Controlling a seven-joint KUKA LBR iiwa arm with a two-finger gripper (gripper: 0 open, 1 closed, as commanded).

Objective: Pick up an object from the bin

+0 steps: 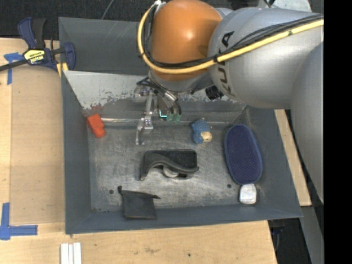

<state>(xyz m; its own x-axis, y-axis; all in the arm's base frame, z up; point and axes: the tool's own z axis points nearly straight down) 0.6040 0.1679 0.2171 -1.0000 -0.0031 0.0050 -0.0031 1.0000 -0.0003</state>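
Orange wrist cover closest, gripper under it near 12 o'clock of the bin, nothing seen in it; open or closed, can't tell. Nearest: black curved piece in the middle, at the gripper's 5 o'clock. Probably light and bendy; best pinched across its raised hump.

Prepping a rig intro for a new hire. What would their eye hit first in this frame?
The arm's orange cover looms over the top of the view, with the gripper hanging below it over the back of the grey bin, left of centre. Just in front of it, mid-bin, lies a black curved object. A dark blue oval pad lies along the right side and a small orange block at the left.
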